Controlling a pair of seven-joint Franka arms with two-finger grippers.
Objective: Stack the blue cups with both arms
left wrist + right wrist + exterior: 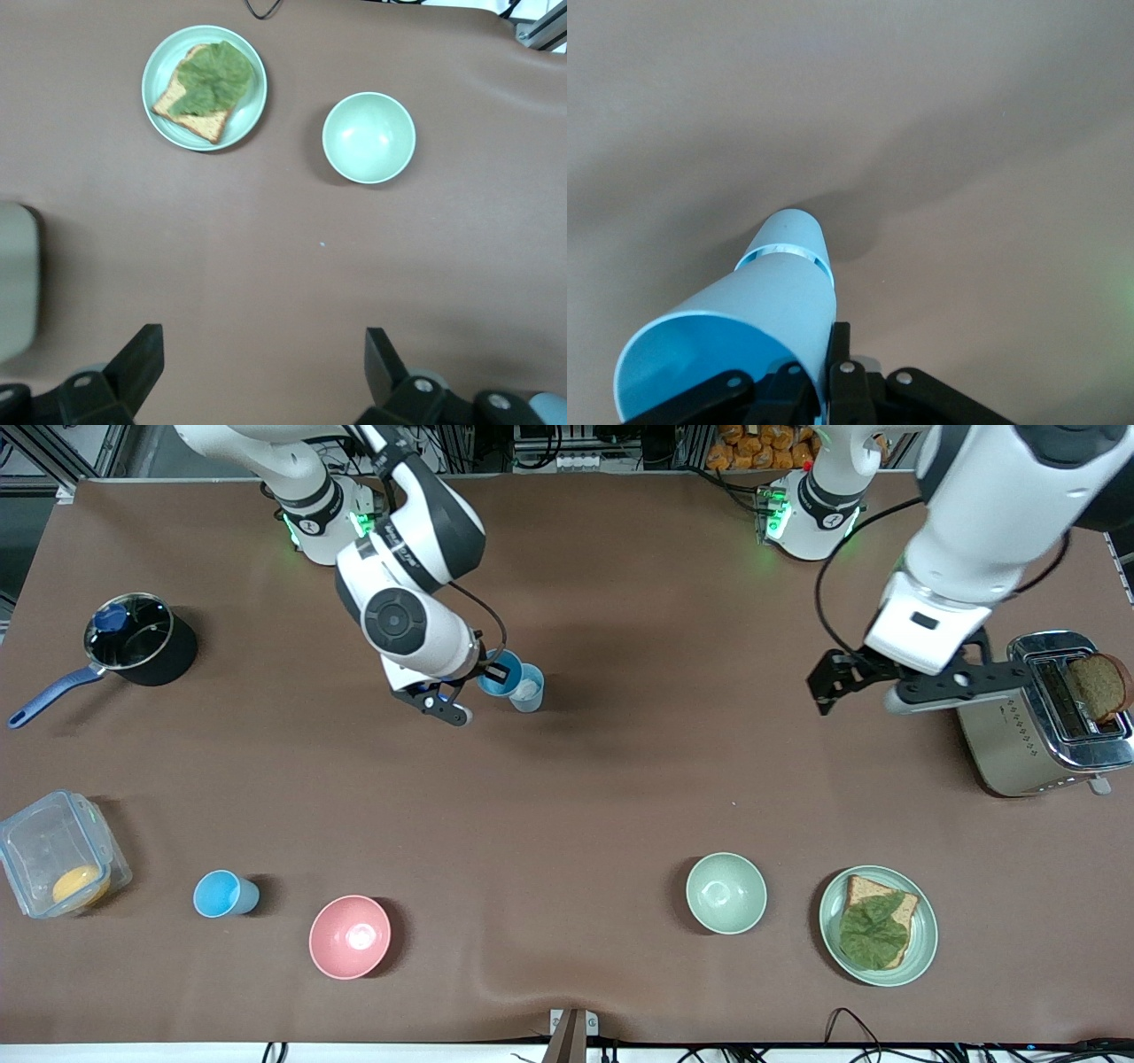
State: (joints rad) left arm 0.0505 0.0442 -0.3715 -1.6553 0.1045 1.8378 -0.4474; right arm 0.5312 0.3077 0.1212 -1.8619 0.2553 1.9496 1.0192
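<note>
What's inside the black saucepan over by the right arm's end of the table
The small blue object is the knob of the black saucepan's glass lid. The rest shows only dark pan floor. The part of the floor beneath it is covered.

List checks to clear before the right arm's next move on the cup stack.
1. Right hand gripping the bright blue cup: ok, shut on its rim, one finger inside.
2. Grey-blue cup mouth unobstructed: ok.
3. Bright blue cup nested in the grey-blue cup: not ok, it shows beside it in the front view.
4. Held cup lifted clear of the table: ok.
5. Left hand open and empty: ok, moves over bare table beside the toaster.
6. Third blue cup located: ok, beside the pink bowl.
</note>
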